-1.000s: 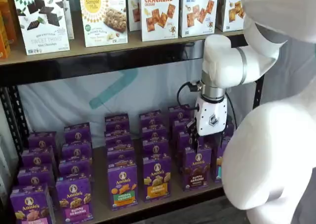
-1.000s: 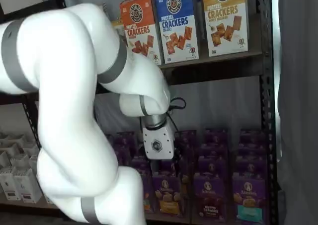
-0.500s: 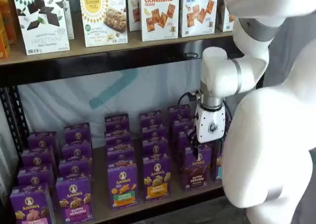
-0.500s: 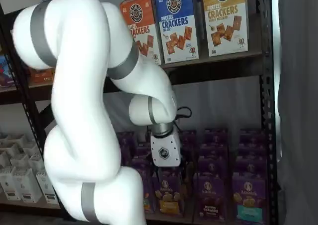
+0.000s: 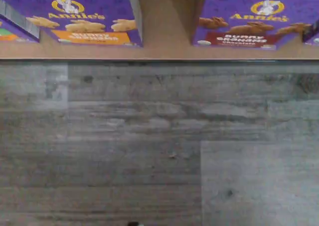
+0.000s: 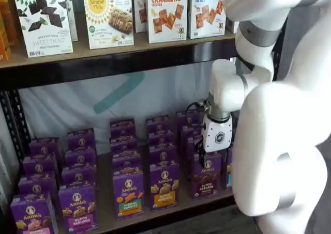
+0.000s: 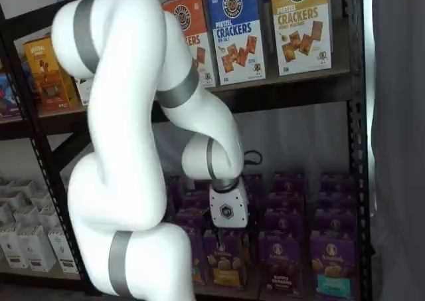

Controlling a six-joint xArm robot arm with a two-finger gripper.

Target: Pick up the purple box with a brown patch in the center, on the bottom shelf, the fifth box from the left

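purple box (image 6: 206, 174) on btm shelf (image 6: 170, 209)

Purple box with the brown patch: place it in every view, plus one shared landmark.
Wrist view: purple box, across a bare gap from the orange-patch box.
Shelf view: purple box, front row, right of the orange-patch box.
Shelf view: purple box, front row, between the orange-patch box and a teal-patch box.
Landmark: the orange-patch box.
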